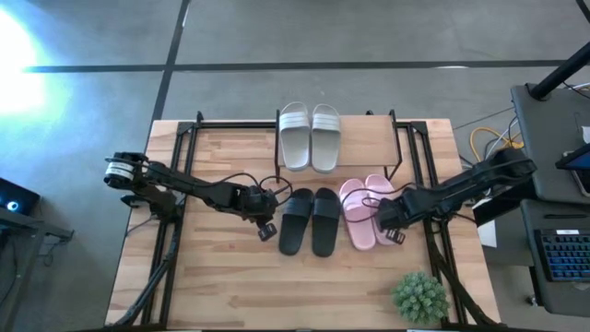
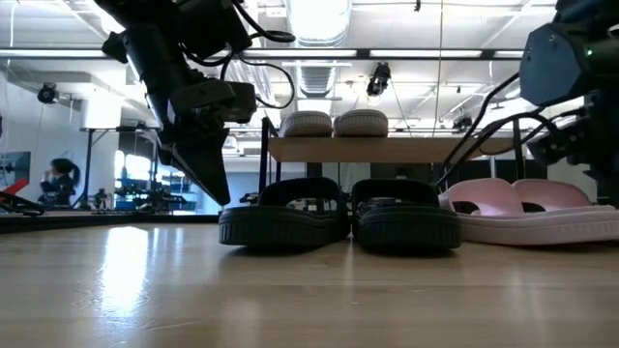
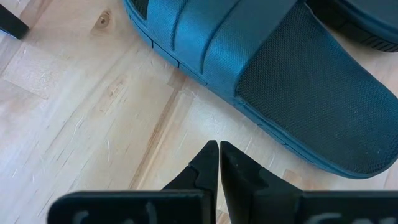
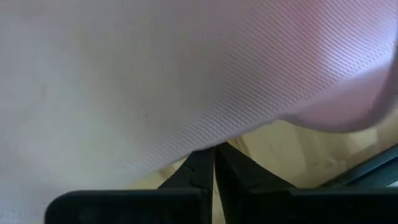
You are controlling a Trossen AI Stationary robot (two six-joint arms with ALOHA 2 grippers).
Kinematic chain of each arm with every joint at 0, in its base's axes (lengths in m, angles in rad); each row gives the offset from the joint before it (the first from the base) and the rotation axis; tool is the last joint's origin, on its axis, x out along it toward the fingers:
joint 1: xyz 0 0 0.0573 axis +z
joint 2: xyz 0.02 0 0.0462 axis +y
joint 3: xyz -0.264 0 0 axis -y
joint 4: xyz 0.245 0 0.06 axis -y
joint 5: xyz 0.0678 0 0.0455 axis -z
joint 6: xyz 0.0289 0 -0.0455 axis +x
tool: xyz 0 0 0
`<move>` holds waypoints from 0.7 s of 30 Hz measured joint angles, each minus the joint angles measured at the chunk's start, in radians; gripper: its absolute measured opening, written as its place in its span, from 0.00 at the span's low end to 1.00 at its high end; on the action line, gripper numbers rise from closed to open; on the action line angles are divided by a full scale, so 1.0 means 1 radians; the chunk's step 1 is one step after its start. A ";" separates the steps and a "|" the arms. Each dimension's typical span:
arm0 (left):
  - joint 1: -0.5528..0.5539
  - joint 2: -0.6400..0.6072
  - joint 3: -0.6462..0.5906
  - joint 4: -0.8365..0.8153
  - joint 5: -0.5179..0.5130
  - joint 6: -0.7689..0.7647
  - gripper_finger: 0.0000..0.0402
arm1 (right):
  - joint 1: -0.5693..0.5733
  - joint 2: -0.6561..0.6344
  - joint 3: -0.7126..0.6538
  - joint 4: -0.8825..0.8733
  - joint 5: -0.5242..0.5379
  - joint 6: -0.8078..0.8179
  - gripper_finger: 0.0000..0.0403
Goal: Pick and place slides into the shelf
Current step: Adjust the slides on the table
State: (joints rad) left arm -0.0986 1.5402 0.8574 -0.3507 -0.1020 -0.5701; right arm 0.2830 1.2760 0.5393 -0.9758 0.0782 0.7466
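Note:
The shelf (image 1: 369, 129) stands at the table's far middle, and a pale grey pair of slides (image 1: 310, 136) rests sole-down on its board. In front of it a black pair (image 1: 311, 221) and a pink pair (image 1: 367, 212) lie sole-down on the table. My left gripper (image 3: 219, 149) is shut and hangs slanting over bare wood just left of the left black slide (image 3: 280, 74), clear of it. My right gripper (image 4: 215, 152) is shut and points down at the right side of the right pink slide (image 4: 186, 74), which fills its wrist view. My right gripper's shut fingertips (image 4: 202, 163) come from above to the pink slide's outer edge (image 4: 205, 140). I cannot tell whether they touch it. The slide lies flat on the table.
A small green plant (image 1: 421, 297) stands at the table's near right corner. A desk with a keyboard (image 1: 562, 254) stands beyond the table's right edge. Cables run along the left arm (image 1: 184, 189). Bare wood spreads across the table's near half.

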 joint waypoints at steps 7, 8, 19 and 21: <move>0.000 0.000 0.000 0.000 0.001 -0.001 0.00 | 0.000 0.031 0.050 0.034 -0.003 -0.070 0.02; 0.000 0.000 0.000 0.001 0.000 -0.001 0.00 | 0.000 0.031 0.058 0.033 -0.002 -0.076 0.02; 0.000 0.000 -0.001 0.001 0.003 -0.081 0.00 | 0.000 0.029 0.091 0.040 0.007 -0.101 0.02; 0.000 0.000 -0.001 0.000 0.003 -0.088 0.00 | 0.000 0.028 0.091 0.040 0.008 -0.101 0.02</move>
State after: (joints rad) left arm -0.0986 1.5406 0.8566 -0.3503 -0.0986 -0.6577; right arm 0.2832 1.3045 0.6308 -0.9356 0.0864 0.6453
